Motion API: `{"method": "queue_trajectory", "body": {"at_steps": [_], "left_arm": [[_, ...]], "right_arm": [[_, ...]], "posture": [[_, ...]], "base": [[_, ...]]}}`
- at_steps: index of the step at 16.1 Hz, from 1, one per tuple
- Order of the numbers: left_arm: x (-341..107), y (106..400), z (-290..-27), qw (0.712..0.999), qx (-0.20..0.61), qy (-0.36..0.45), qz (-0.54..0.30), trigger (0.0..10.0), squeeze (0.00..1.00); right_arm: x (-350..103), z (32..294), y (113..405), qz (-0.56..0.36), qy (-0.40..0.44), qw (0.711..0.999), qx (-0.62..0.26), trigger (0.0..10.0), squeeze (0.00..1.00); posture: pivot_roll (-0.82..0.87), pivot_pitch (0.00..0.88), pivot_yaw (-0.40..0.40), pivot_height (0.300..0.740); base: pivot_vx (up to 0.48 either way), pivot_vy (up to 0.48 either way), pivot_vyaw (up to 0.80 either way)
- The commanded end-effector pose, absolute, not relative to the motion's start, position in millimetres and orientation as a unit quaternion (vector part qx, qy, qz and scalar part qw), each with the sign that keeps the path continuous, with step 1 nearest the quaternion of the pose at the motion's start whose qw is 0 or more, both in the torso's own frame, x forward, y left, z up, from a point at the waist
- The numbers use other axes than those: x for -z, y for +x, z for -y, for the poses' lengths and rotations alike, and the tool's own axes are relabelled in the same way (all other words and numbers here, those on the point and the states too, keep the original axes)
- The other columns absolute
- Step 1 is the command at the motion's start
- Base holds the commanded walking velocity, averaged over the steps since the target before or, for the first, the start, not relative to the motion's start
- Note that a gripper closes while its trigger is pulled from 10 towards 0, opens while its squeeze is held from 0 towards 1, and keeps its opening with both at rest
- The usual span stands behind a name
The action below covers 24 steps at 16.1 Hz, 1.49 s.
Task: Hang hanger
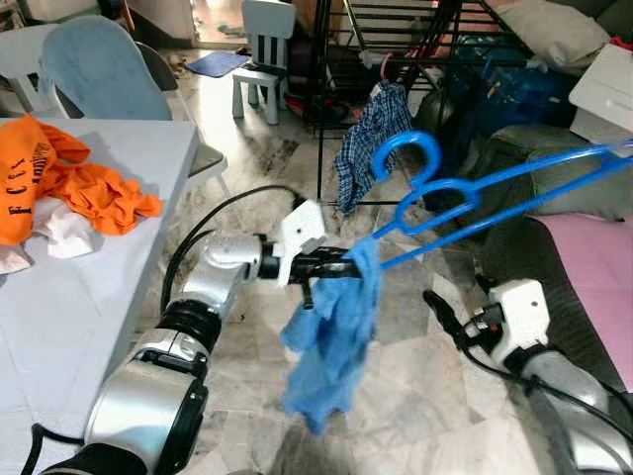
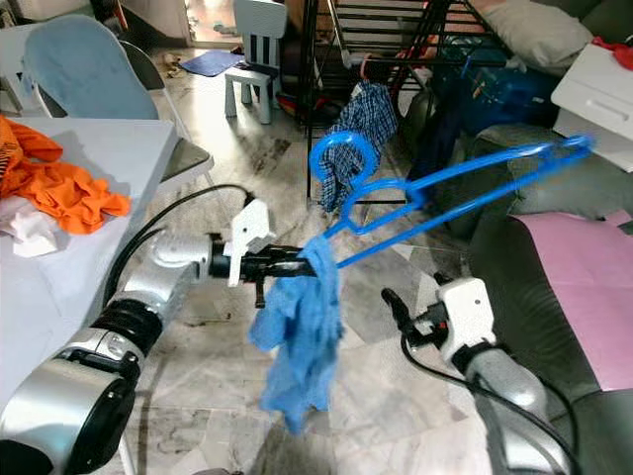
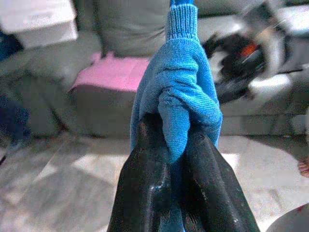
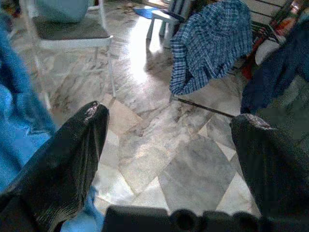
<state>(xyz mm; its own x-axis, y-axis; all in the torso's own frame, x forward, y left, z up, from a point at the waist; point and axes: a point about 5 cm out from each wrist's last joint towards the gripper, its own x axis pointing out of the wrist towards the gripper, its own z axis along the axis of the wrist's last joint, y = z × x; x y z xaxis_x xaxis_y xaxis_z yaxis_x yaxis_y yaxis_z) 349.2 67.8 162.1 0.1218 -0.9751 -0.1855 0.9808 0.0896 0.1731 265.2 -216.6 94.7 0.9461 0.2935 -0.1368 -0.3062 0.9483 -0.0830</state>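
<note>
Lived-in home, marble floor [image 1: 415,396], grey sofa [image 1: 554,247], child's chair [image 1: 265,59], clothes rack [image 1: 396,40], laundry on table [image 1: 89,297]

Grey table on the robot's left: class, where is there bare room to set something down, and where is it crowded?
The grey table is bare on its near and right parts, from the orange garment to the edge beside the left hand, which is shut on the blue garment. Its far left corner is crowded with the orange garment and white cloth.

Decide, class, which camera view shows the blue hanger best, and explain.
The left eye view: the blue hanger shows whole, hook to far end. The right eye view shows nearly the same. The left wrist view shows the left gripper pinching blue cloth.
</note>
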Motion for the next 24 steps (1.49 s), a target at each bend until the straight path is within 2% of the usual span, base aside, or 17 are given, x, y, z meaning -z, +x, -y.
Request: {"method": "queue_trajectory", "body": {"at_steps": [1, 4, 5, 6, 9, 20, 24], "left_arm": [[-178.4, 348.5, -59.4, 0.719, 0.681, 0.136, 0.018, 0.0, 0.00], [-189.3, 342.3, -48.4, 0.691, 0.709, 0.135, 0.039, 0.0, 0.00], [-191.2, 340.6, -45.3, 0.687, 0.713, 0.134, 0.044, 0.0, 0.00], [-191.0, 339.3, -43.9, 0.683, 0.716, 0.138, 0.044, 0.0, 0.00], [-188.3, 337.5, -41.9, 0.677, 0.720, 0.147, 0.043, 0.0, 0.00], [-191.1, 335.8, -38.4, 0.676, 0.720, 0.148, 0.047, 0.0, 0.00], [-201.9, 335.3, -32.6, 0.672, 0.723, 0.143, 0.067, 0.0, 0.00]], "right_arm": [[-94.3, 217.0, 268.5, -0.058, -0.040, 0.987, -0.144, 10.0, 1.00], [-88.9, 207.2, 268.5, -0.069, -0.022, 0.982, -0.177, 10.0, 1.00], [-87.7, 198.9, 263.3, -0.079, -0.005, 0.973, -0.218, 10.0, 0.96], [-87.5, 191.5, 257.3, -0.084, 0.002, 0.963, -0.255, 10.0, 0.45], [-85.3, 183.4, 240.0, -0.101, 0.018, 0.942, -0.320, 10.0, 0.00], [-89.7, 187.6, 239.9, -0.100, 0.022, 0.939, -0.329, 10.0, 0.00], [-88.7, 181.6, 244.3, -0.098, 0.031, 0.936, -0.336, 10.0, 0.00]], "posture": [[0.06, 0.000, -0.056, 0.740], [0.05, 0.000, -0.053, 0.740], [0.05, 0.000, -0.053, 0.740], [0.05, 0.000, -0.053, 0.740], [0.05, 0.000, -0.052, 0.740], [0.04, 0.000, -0.040, 0.740], [0.04, 0.000, -0.036, 0.740]], "base": [[0.000, 0.000, 0.00], [0.000, 0.000, 0.00], [0.000, 0.000, 0.00], [0.000, 0.000, 0.00], [0.000, 0.000, 0.00], [0.000, 0.000, 0.00], [0.000, 0.000, 0.00]]}}
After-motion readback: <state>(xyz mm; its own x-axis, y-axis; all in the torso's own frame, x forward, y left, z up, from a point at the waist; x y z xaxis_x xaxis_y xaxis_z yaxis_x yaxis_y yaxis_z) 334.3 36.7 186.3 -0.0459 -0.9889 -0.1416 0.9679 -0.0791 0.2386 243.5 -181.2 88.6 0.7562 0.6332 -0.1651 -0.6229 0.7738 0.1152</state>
